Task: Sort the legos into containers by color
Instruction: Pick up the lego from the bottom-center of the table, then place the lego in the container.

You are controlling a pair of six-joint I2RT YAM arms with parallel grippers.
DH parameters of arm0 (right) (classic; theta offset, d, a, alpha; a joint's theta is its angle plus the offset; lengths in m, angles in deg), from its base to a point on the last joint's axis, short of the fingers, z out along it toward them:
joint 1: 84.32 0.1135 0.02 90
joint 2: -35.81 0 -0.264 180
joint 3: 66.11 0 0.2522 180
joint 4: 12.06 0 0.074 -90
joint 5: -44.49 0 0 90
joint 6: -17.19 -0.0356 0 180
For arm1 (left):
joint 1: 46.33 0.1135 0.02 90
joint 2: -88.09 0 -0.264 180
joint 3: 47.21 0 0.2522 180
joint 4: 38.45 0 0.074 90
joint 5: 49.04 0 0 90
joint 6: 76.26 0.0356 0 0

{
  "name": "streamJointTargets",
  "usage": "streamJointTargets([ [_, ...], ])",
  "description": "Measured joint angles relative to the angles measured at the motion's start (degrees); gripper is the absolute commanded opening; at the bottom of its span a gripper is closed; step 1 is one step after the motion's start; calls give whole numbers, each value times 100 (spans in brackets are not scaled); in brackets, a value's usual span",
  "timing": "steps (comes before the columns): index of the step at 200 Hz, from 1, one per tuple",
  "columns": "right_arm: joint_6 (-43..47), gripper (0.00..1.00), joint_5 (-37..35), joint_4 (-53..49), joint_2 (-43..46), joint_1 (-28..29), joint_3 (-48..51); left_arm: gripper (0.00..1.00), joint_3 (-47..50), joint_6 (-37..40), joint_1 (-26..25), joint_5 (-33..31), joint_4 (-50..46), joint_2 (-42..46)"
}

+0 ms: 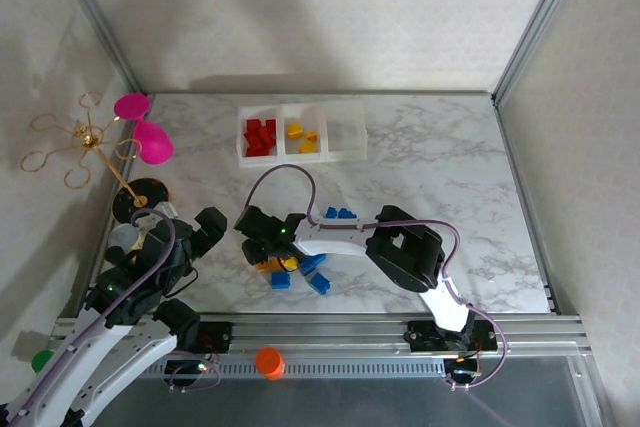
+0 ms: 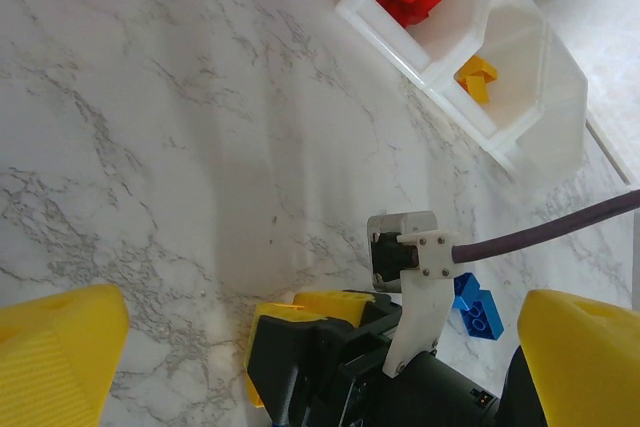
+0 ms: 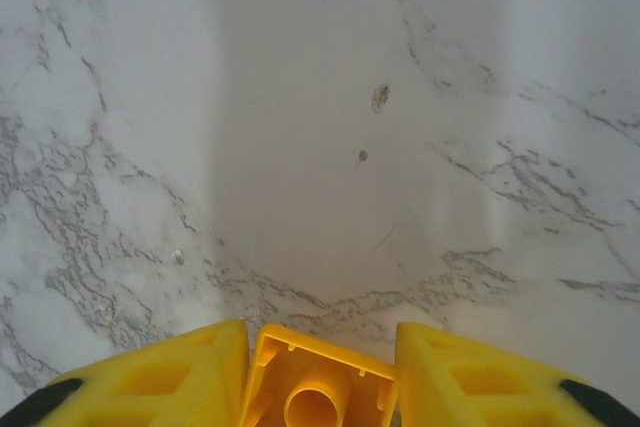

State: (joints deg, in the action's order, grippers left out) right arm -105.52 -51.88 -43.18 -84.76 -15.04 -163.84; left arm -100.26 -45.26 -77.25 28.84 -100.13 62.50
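The three joined clear containers (image 1: 301, 131) stand at the table's back middle. The left one holds red legos (image 1: 260, 137) and the middle one yellow legos (image 1: 303, 137); the right one looks empty. Loose blue legos (image 1: 315, 272) and yellow legos (image 1: 270, 265) lie in a pile near the front. My right gripper (image 3: 320, 379) is low at the pile's left side, shut on a yellow lego (image 3: 300, 372) with its hollow underside showing. My left gripper (image 1: 205, 228) hangs open just left of it, its yellow fingers (image 2: 60, 357) wide apart. Two more blue legos lie beyond the right wrist.
A pink goblet (image 1: 150, 142) and a gold wire stand (image 1: 80, 137) on a black base (image 1: 140, 197) occupy the left side. An orange round cap (image 1: 268, 360) sits on the front rail. Enclosure walls ring the marble table (image 1: 440, 177).
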Motion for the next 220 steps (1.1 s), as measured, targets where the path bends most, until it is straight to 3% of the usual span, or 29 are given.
streamJointTargets([
  [48,-15,32,0,-2,0,0,-22,100,0,2,0,2,4,0],
  [121,-122,32,219,44,348,-216,-4,100,-2,28,0,9,52,-107],
  [169,-114,33,354,374,940,-968,20,100,-4,96,0,87,448,-540],
  [220,164,33,79,485,909,-2208,-216,100,-4,243,0,264,1141,-1172],
])
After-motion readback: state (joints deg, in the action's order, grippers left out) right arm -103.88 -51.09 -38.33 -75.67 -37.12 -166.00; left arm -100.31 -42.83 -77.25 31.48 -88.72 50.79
